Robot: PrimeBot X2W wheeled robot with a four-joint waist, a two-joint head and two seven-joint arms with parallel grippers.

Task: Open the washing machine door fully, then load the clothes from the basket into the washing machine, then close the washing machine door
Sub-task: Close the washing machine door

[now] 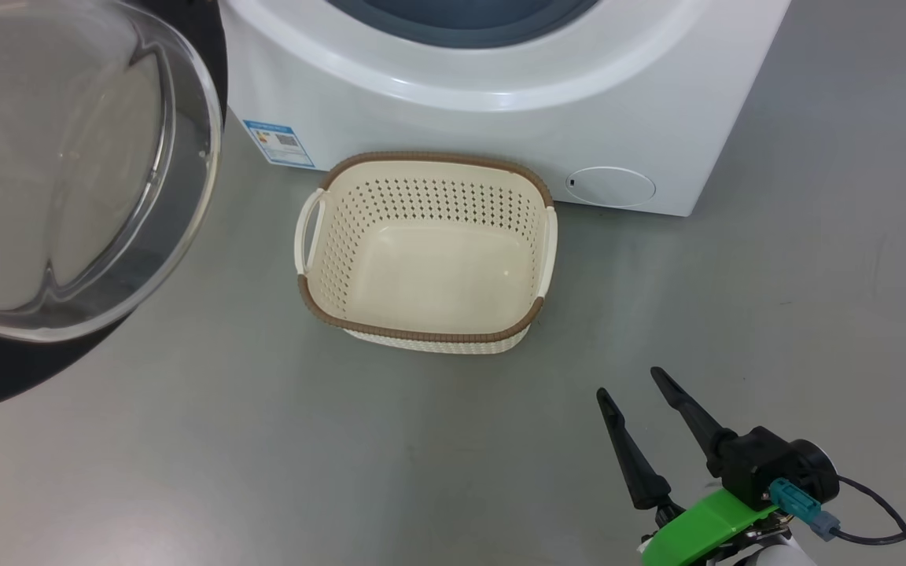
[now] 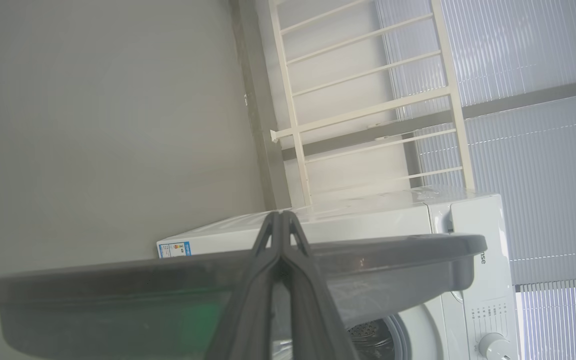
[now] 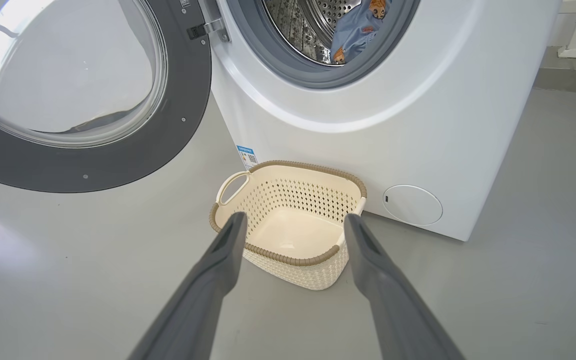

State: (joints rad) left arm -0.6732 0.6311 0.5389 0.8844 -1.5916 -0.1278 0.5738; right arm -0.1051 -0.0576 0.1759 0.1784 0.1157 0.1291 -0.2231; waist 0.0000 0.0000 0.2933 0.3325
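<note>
Spread right pincer point(image 3: 295, 216) before basket point(image 3: 308, 167); clothes point(image 3: 355, 30), perhaps both, in washing machine point(image 3: 418, 115).

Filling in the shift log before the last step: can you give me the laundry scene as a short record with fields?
door: wide open
basket: empty, on floor before the washing machine
clothes: in the drum
left tool: shut, by the door rim
right tool: open, empty, short of the basket
</note>
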